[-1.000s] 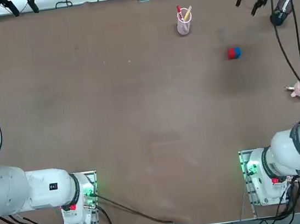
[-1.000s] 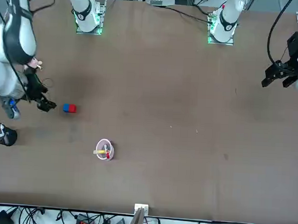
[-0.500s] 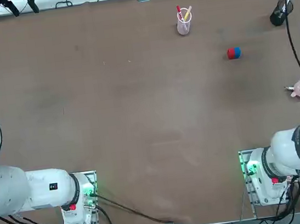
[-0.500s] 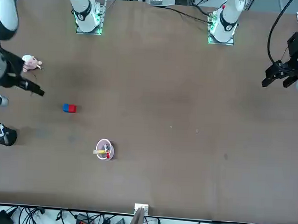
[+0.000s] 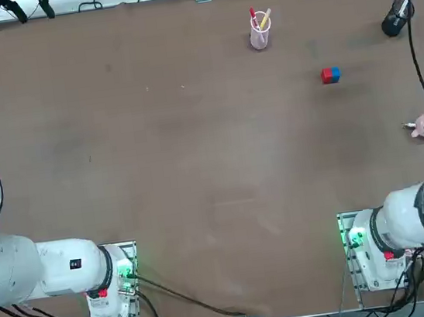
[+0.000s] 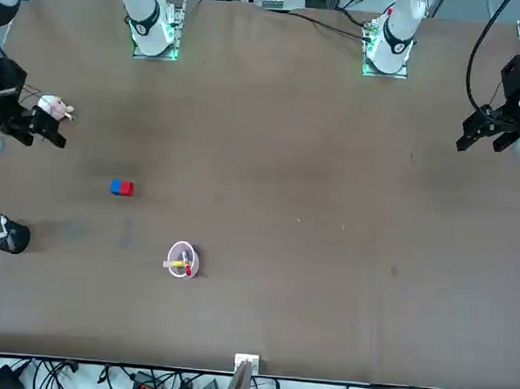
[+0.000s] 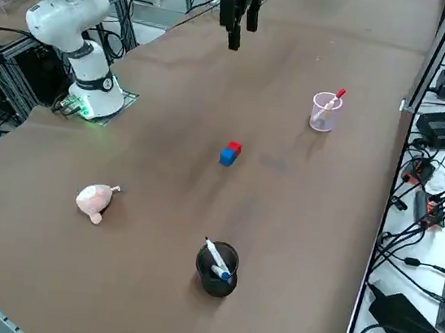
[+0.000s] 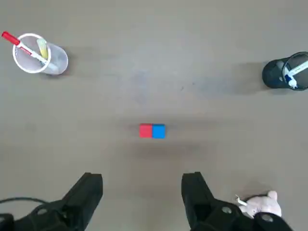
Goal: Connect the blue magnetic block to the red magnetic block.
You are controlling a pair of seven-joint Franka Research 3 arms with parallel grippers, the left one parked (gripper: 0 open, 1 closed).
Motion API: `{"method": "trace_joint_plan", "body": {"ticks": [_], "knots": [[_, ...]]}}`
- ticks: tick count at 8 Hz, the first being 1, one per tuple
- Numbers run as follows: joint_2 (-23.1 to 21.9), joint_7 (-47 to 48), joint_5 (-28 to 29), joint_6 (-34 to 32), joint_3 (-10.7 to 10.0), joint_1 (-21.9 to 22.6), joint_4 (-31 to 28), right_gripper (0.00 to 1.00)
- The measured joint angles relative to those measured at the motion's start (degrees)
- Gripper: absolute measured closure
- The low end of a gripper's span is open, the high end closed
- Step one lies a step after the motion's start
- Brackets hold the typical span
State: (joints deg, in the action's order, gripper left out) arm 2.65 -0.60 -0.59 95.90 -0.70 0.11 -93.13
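The blue magnetic block (image 8: 159,131) and the red magnetic block (image 8: 146,131) lie joined side by side on the brown worktop (image 5: 195,145). The right hand (image 8: 143,192) hovers high above them, fingers spread and empty. A clear cup (image 8: 39,58) holds a red pen (image 8: 17,45) and a yellow item; a black cup (image 8: 286,77) holds a blue-tipped pen. A pink plush toy (image 7: 94,200) lies apart.

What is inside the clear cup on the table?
The clear cup holds a red pen and a yellowish marker, both leaning on the rim. Their lower ends and the cup's bottom are not clear to see. The open right gripper is well above the table.
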Motion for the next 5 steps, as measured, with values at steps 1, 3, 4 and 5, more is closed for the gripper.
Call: {"method": "trace_joint_plan", "body": {"ticks": [1,3,4,5], "knots": [[-0.8,0.0,-0.1,-1.1,-3.5,3.9,0.0,0.00],[-2.3,0.0,-0.2,-2.2,-5.2,6.3,0.0,0.00],[-2.8,0.0,-0.1,-2.6,-5.2,6.6,0.0,0.00],[-3.3,0.0,-0.1,-3.2,-5.2,7.2,0.0,0.00]]}}
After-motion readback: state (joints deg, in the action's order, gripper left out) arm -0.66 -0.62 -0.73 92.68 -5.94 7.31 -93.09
